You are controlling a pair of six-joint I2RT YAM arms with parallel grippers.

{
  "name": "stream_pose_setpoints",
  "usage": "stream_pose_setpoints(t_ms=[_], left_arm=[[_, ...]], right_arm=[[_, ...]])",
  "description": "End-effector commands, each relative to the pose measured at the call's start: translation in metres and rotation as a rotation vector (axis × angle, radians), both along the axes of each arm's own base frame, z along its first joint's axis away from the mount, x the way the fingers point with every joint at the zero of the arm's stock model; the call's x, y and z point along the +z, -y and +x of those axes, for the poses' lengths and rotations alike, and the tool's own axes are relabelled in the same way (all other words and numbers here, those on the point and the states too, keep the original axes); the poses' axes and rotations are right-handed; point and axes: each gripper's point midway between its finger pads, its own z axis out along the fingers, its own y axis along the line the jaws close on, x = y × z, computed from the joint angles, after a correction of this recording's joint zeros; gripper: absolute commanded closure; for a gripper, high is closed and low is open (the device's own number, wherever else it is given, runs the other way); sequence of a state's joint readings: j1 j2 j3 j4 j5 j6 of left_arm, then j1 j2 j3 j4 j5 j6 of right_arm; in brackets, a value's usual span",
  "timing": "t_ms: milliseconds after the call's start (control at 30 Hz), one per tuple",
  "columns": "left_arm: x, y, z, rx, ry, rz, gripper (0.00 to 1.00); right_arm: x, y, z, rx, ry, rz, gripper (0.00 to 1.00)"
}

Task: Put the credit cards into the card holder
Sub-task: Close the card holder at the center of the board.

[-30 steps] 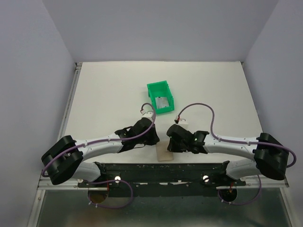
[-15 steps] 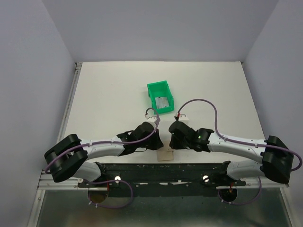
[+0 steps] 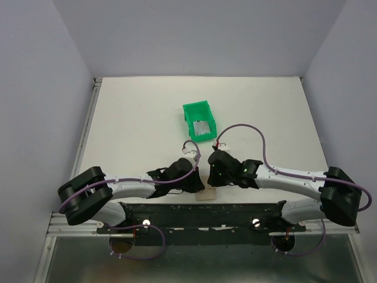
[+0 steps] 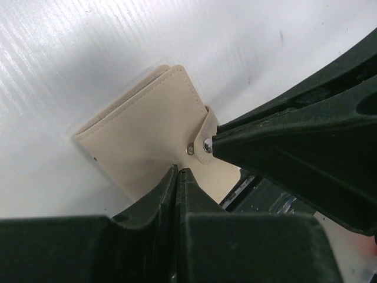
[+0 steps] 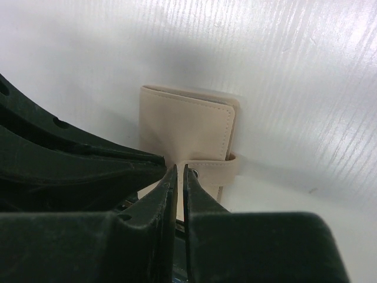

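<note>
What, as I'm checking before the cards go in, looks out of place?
Nothing looks damaged or spilled. The card holder lies flat and folded shut; a card sits in the green bin.

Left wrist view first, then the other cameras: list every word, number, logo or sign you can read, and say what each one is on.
Readable text: none in any view.
card holder: plain beige, with no print or logo. Its strap carries only a bare metal snap.
card in the green bin: any marks on it are too small to read from the top view.
</note>
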State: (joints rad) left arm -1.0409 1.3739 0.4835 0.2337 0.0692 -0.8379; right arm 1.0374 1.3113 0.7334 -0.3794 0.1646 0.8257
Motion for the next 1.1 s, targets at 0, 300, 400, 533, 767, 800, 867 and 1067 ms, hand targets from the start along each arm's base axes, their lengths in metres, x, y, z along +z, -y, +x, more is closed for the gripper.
stream_pose_setpoints(t_ms=[0, 300, 400, 533, 767, 800, 867, 1067], left_arm=[[0.002, 0.0, -0.003, 0.0, 0.002, -0.015, 0.87], [0.002, -0.011, 0.004, 0.037, 0.034, 0.028, 0.86], [-0.004, -0.011, 0.004, 0.033, 0.024, 0.045, 0.86], [-0.007, -0.009, 0.001, 0.025, 0.012, 0.037, 0.86], [-0.007, -0.007, 0.001, 0.025, 0.009, 0.033, 0.86], [-0.008, -0.008, 0.001, 0.023, 0.01, 0.036, 0.86], [-0.009, -0.008, 0.001, 0.022, 0.006, 0.039, 0.86], [-0.009, -0.008, 0.0, 0.02, 0.006, 0.039, 0.86]], right_arm=[[0.005, -0.01, 0.003, 0.03, 0.004, 0.024, 0.85], [-0.007, -0.004, 0.0, 0.011, -0.025, -0.013, 0.86], [-0.009, -0.004, -0.001, 0.014, -0.032, -0.016, 0.86], [-0.01, -0.003, -0.001, 0.012, -0.035, -0.017, 0.87], [-0.014, -0.002, -0.004, 0.016, -0.046, -0.024, 0.87], [-0.014, -0.002, -0.004, 0.015, -0.047, -0.022, 0.87], [-0.016, -0.002, -0.004, 0.013, -0.051, -0.024, 0.87], [-0.022, -0.001, -0.006, 0.015, -0.063, -0.037, 0.87]])
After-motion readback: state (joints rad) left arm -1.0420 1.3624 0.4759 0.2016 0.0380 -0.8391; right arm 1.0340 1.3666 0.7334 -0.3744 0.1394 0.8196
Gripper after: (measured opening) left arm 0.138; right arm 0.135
